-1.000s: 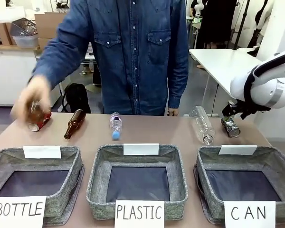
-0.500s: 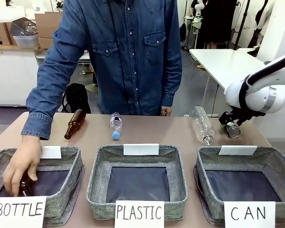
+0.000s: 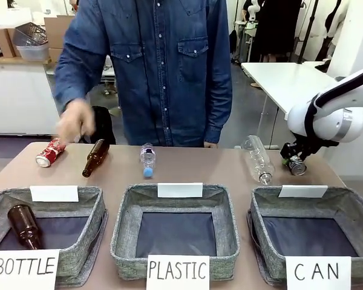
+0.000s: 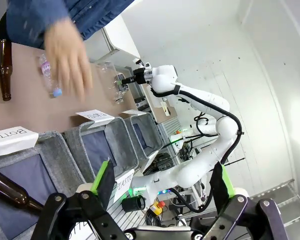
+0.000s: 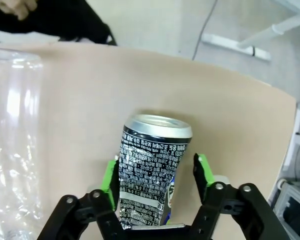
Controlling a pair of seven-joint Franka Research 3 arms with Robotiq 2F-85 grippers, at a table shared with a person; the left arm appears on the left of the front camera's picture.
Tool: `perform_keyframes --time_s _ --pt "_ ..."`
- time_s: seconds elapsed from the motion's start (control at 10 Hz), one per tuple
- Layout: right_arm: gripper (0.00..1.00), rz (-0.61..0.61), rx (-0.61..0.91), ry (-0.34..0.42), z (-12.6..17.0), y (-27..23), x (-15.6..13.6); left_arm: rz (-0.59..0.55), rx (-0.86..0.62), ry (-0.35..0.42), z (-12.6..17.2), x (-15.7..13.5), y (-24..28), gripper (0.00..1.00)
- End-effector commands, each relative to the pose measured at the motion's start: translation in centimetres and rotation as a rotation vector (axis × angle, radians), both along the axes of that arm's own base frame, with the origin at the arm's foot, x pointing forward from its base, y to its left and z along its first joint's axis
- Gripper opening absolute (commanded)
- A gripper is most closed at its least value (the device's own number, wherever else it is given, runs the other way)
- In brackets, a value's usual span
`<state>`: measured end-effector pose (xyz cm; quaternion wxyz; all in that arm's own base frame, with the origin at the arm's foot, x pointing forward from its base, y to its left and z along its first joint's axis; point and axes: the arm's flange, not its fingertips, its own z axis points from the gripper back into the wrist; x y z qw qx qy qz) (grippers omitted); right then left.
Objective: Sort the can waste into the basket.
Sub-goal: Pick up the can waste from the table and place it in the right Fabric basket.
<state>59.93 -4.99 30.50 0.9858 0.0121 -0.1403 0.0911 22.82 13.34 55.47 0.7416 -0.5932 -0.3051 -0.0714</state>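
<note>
The black can lies on its side at the table's far right, and my right gripper reaches down around it. In the right wrist view the black can sits between the green pads; one pad touches it and a narrow gap shows at the other, so the gripper is still closing. The red can lies at the far left, just below the person's hand. The CAN basket stands at the front right with nothing in it. My left gripper is open, holding nothing.
A large clear bottle lies just left of the black can. A small plastic bottle and a brown bottle lie mid-table. The BOTTLE basket holds a brown bottle. The PLASTIC basket stands in the middle.
The person's hand put a brown bottle into the BOTTLE basket and drew back up toward the red can. My right gripper stayed around the black can.
</note>
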Motion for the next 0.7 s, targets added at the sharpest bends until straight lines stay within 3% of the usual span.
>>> perform_keyframes --time_s 0.0,0.1,0.6 --pt "0.36 -0.001 -0.004 0.007 0.10 -0.05 0.38 -0.005 -0.010 -0.026 0.35 0.21 -0.17 1.00" --pt "0.00 -0.001 -0.005 0.009 0.05 -0.12 0.36 -0.005 -0.010 -0.026 0.35 0.21 -0.17 1.00" --pt "0.00 -0.004 -0.007 0.009 0.07 -0.34 0.37 -0.005 -0.010 -0.026 0.35 0.21 -0.17 1.00"
